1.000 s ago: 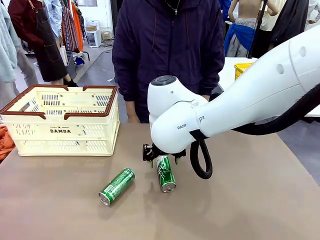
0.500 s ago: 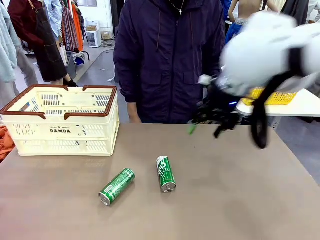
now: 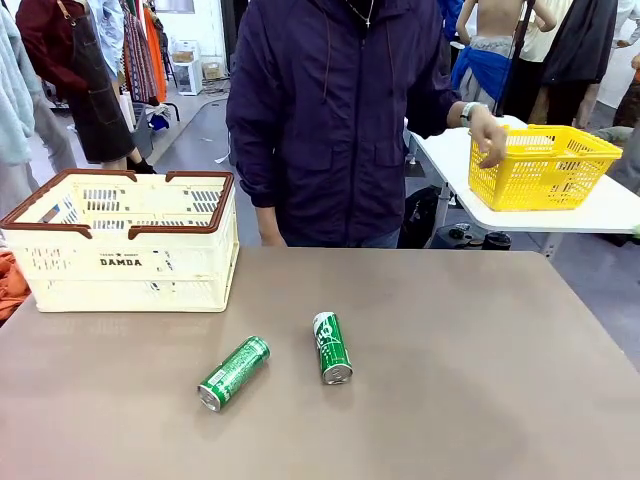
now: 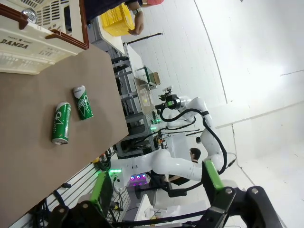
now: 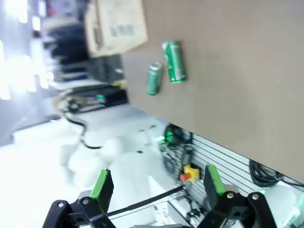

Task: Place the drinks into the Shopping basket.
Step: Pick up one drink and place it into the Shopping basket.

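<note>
Two green drinks lie on their sides on the brown table: one can left of the middle, the other can just right of it. The cream Shopping basket with its brown rim stands at the table's back left. In the left wrist view my left gripper is open and empty, far from both cans and the basket, where a round silver top shows inside. The blurred right wrist view shows my right gripper open, high above the cans and the basket.
A person in a dark jacket stands at the table's far edge, one hand at a yellow mesh basket on a white side table to the right. The brown tabletop is bare right of the cans.
My right arm, which was low over the right-hand can, has lifted away up and to the right and left the front view. Both cans lie where they were.
</note>
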Available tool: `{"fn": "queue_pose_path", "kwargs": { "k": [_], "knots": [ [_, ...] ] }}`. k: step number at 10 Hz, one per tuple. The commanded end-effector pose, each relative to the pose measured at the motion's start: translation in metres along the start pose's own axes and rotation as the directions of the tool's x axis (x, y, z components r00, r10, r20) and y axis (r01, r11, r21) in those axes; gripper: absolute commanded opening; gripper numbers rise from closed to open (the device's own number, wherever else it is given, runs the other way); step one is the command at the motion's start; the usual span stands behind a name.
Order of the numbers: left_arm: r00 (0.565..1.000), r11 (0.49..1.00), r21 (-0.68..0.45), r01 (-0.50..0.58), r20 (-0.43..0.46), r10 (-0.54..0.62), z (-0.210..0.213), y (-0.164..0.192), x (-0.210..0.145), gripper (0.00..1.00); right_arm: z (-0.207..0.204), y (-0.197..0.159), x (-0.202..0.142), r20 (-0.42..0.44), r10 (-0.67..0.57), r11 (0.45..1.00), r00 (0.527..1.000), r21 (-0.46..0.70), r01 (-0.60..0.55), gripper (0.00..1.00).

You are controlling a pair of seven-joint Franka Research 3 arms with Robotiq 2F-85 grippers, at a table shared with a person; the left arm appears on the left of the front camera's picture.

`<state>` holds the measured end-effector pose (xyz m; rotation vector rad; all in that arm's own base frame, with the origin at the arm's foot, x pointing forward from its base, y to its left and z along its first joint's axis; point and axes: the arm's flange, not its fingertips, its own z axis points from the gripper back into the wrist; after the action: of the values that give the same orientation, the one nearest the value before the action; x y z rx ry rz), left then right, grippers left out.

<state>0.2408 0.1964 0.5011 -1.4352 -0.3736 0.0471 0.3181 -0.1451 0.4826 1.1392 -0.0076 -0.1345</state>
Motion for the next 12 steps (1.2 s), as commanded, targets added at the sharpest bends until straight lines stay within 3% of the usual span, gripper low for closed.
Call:
{"fn": "queue_pose_path", "kwargs": {
  "k": [1, 2, 3, 8, 10, 12],
  "knots": [
    [1.0, 1.0, -0.002, 0.015, -0.011, -0.015, 0.001, -0.003, -0.002, 1.0, -0.003, -0.025, 0.027, 0.029, 0.024, 0.983, 0.999, 0.179, -0.029, 1.0],
    [1.0, 1.0, -0.002, 0.015, -0.011, -0.015, 0.001, -0.003, -0.002, 1.0, -0.007, -0.036, 0.024, 0.112, 0.02, 0.992, 0.994, 0.121, -0.034, 1.0],
    [1.0, 1.0, -0.002, 0.015, -0.011, -0.015, 0.001, -0.003, -0.002, 1.0, 0.011, -0.028, 0.004, 0.032, -0.013, 0.995, 0.999, 0.098, 0.01, 1.0],
    [1.0, 1.0, 0.0, 0.0, 0.0, 0.0, 0.0, 0.0, 0.0, 1.0, 0.011, -0.028, 0.004, 0.032, -0.013, 0.995, 0.999, 0.098, 0.01, 1.0],
    [0.982, 0.969, 0.247, -0.005, -0.181, 0.051, -0.081, -0.072, 0.018, 1.0, 0.011, -0.028, 0.004, 0.032, -0.013, 0.995, 0.999, 0.098, 0.01, 1.0],
    [0.938, 0.891, 0.43, 0.144, -0.346, 0.015, -0.194, -0.124, 0.019, 1.0, 0.011, -0.028, 0.004, 0.032, -0.013, 0.995, 0.999, 0.098, 0.01, 1.0]
  ]
}}
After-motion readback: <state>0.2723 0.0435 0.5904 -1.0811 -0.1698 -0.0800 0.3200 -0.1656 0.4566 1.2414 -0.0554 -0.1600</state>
